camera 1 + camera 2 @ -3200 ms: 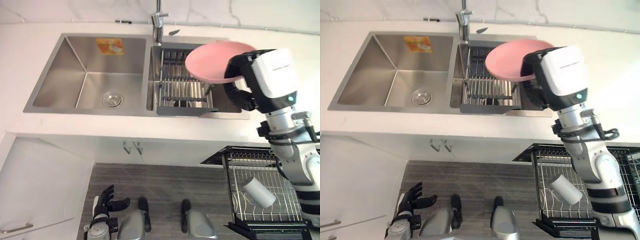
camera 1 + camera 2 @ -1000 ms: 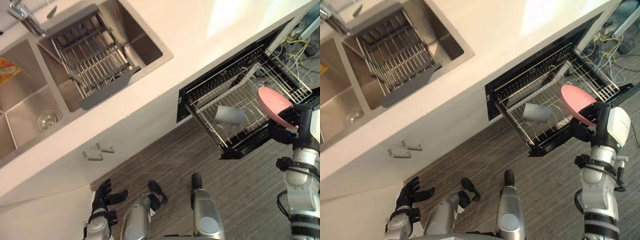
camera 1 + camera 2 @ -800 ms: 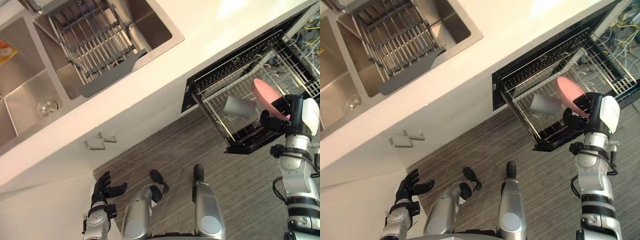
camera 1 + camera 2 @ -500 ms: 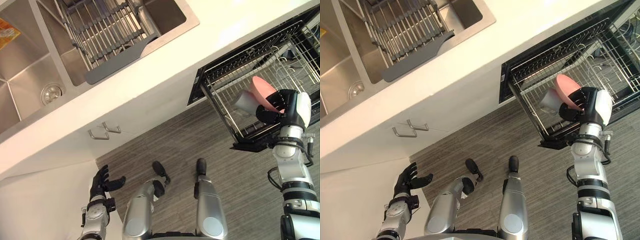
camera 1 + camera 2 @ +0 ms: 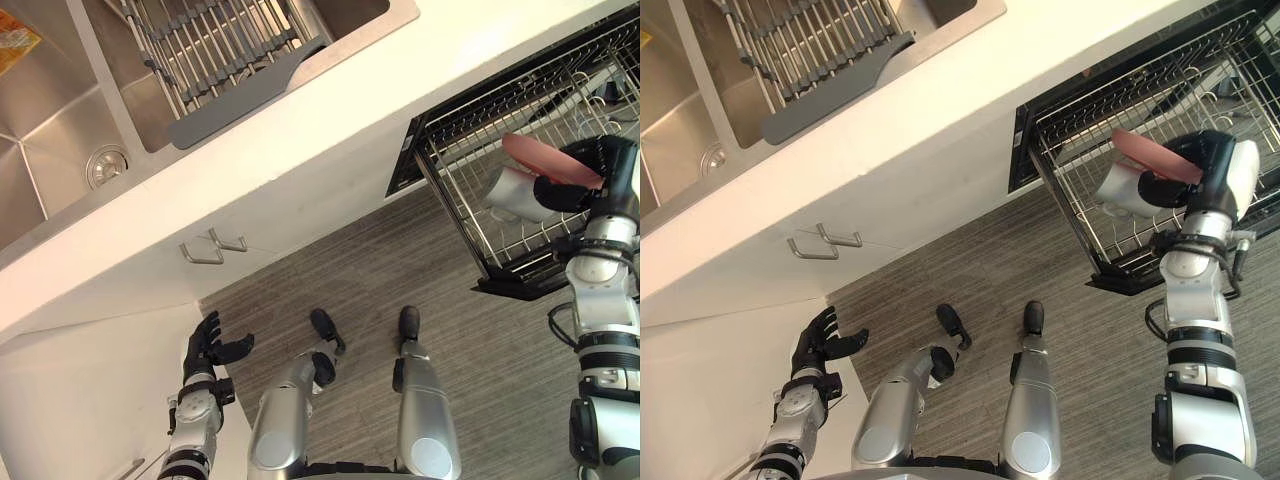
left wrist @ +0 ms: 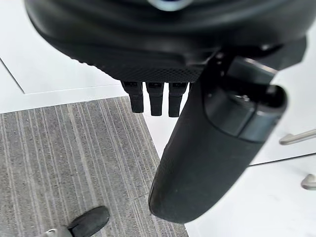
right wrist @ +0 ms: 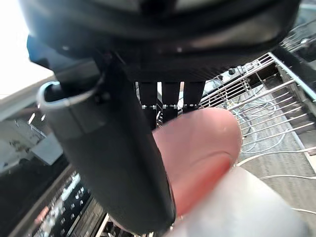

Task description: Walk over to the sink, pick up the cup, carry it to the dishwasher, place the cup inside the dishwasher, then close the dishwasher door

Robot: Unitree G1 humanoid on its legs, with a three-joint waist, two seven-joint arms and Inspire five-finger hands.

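My right hand (image 5: 588, 170) is shut on a pink plate (image 5: 545, 160), thumb (image 7: 113, 148) across its face and fingers (image 7: 163, 98) behind it. The plate (image 5: 1150, 152) hangs tilted over the pulled-out dishwasher rack (image 5: 470, 160), just above a white cup (image 5: 515, 195) that lies on its side on the wires. The right wrist view has the plate (image 7: 197, 153) right against the cup (image 7: 247, 207). My left hand (image 5: 210, 345) hangs low by the white cabinet, fingers (image 6: 150, 98) straight and holding nothing.
The steel double sink (image 5: 60, 130) with a grey drying rack (image 5: 220, 50) lies at the upper left in the white counter (image 5: 350, 110). Two cabinet handles (image 5: 215, 245) show below it. Striped grey floor (image 5: 400, 270) spreads in front of the dishwasher.
The camera has swung. The right hand carried the pink plate from above the sink down over the dishwasher rack, ending above the lying cup. The left hand stayed hanging.
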